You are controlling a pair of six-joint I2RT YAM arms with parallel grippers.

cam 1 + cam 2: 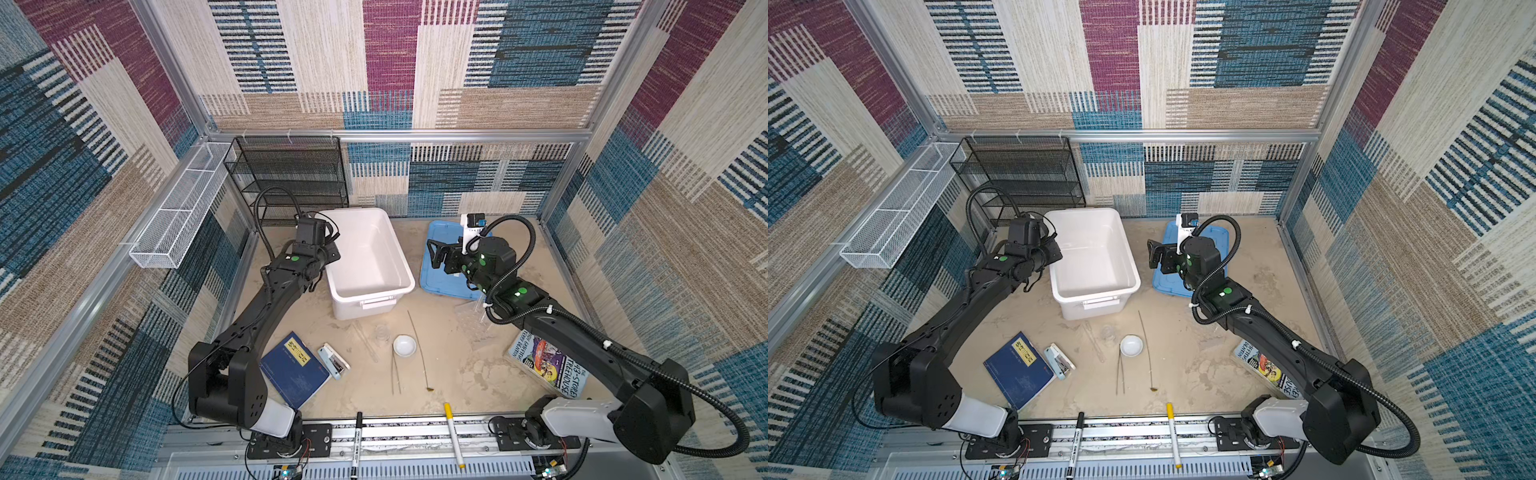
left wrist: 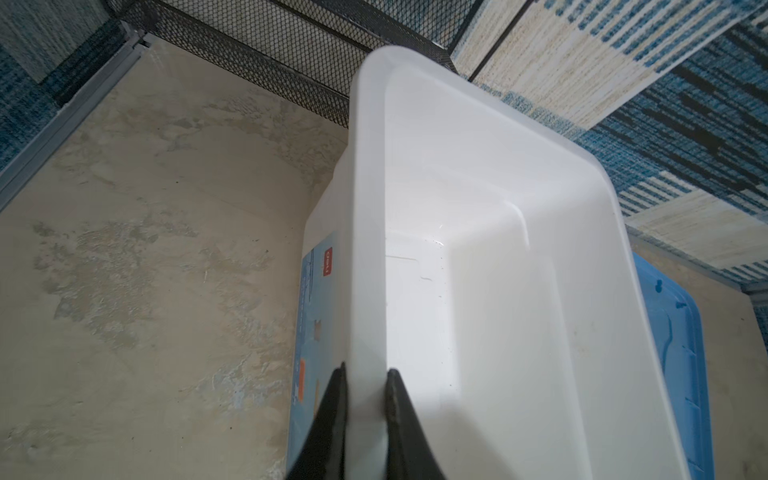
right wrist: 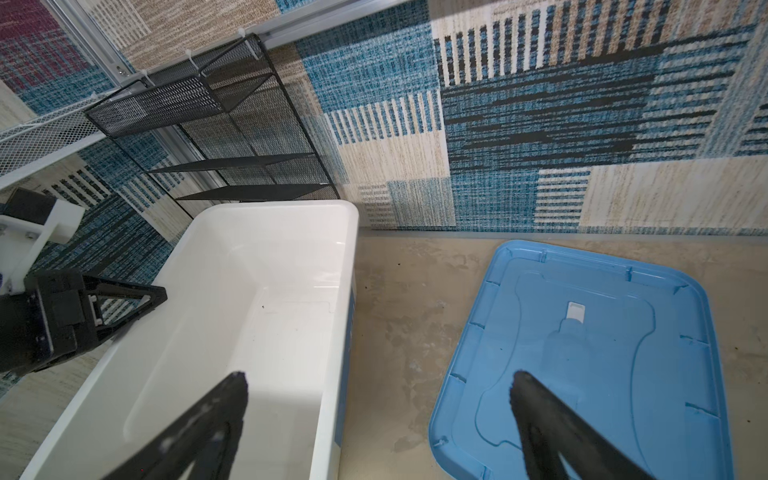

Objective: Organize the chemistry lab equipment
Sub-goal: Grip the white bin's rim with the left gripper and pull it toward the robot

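Toward 12 o'clock on the sandy beige tabletop [image 1: 478,374] stands an open white rectangular plastic bin [image 1: 345,308]. The left gripper [image 2: 365,372] is clamped on the bin's 9 o'clock rim, with one black finger outside the wall and one inside. At 2 o'clock lies a flat blue plastic lid [image 1: 440,230]. The right gripper [image 3: 378,377] hangs above the lid's 9 o'clock edge beside the bin, fingers spread wide and holding nothing. Loose equipment lies at 6 o'clock of the bin. A small round white dish [image 1: 404,345] has a small clear glass beaker [image 1: 381,332] at its 10 o'clock and a thin clear glass rod [image 1: 365,343] beyond that. Slim metal tweezers [image 1: 394,363] lie at the dish's 7 o'clock, and a long thin spoon [image 1: 419,351] runs past its 3 o'clock side. A clear plastic rack [image 1: 469,320] sits at 4 o'clock of the bin, partly under the right arm.
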